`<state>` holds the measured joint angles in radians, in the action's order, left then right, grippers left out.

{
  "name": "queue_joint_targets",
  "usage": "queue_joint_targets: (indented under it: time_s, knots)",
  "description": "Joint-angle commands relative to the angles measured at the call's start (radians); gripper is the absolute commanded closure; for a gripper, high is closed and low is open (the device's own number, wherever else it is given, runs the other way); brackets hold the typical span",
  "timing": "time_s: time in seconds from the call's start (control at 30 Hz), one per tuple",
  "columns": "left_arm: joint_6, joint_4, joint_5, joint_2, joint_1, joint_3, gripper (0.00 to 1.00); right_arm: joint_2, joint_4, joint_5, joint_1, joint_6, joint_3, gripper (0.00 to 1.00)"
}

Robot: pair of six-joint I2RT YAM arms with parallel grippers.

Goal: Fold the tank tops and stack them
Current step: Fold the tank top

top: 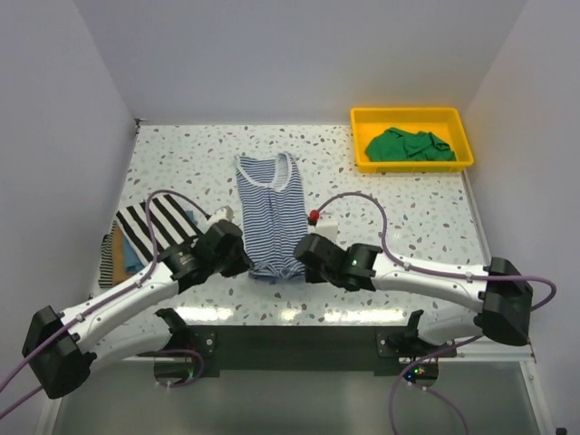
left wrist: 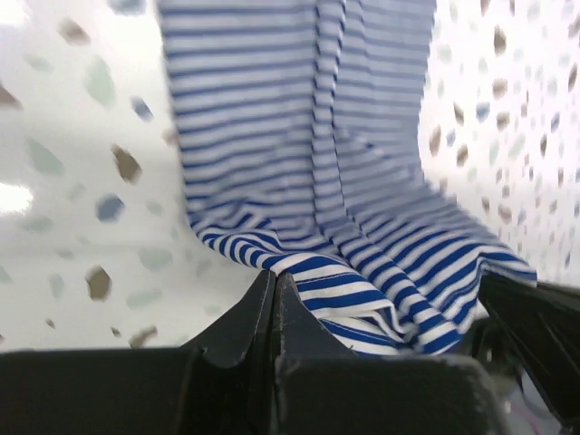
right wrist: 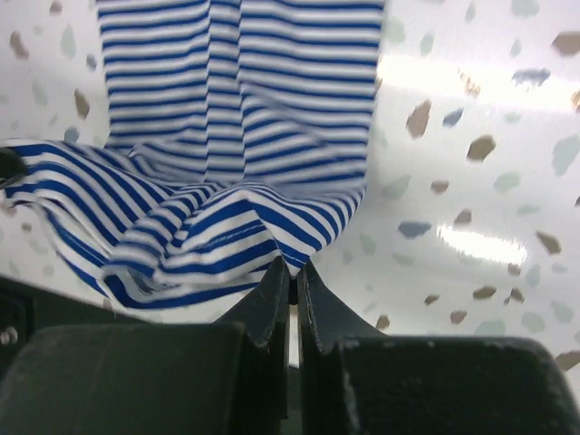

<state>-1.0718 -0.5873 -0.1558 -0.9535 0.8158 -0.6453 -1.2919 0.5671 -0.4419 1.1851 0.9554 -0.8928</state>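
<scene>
Navy-white striped tank top (top: 270, 207) lies mid-desk (top: 412, 213), near hem bunched and lifted. Left gripper (left wrist: 275, 279) and right gripper (right wrist: 292, 270) each pinch a hem corner, jaws fully closed. Risk: the shallow bite slips mid-fold, or uneven travel skews the fold.

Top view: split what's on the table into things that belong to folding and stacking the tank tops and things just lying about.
Job in hand: thin-striped top, mid-table; bold-striped top, blue top and tan top, piled at left; green top, far right.
Lying about: yellow tray, holding the green top.
</scene>
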Motion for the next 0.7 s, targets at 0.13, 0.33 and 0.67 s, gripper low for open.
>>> queue_joint_targets:
  time_s: [0.13,0.33,0.67]
  knots:
    - [0.193,0.184,0.007,-0.166,-0.217,-0.135,1.00,-0.243,-0.084,0.115,-0.234,-0.234,-0.253,1.00]
    - [0.233,0.323,0.030,-0.341,-0.355,-0.223,1.00,-0.414,-0.130,0.164,-0.360,-0.334,-0.435,1.00]
    - [0.250,0.458,0.071,-0.626,-0.486,-0.435,1.00,-0.714,-0.136,0.284,-0.518,-0.397,-0.750,1.00]
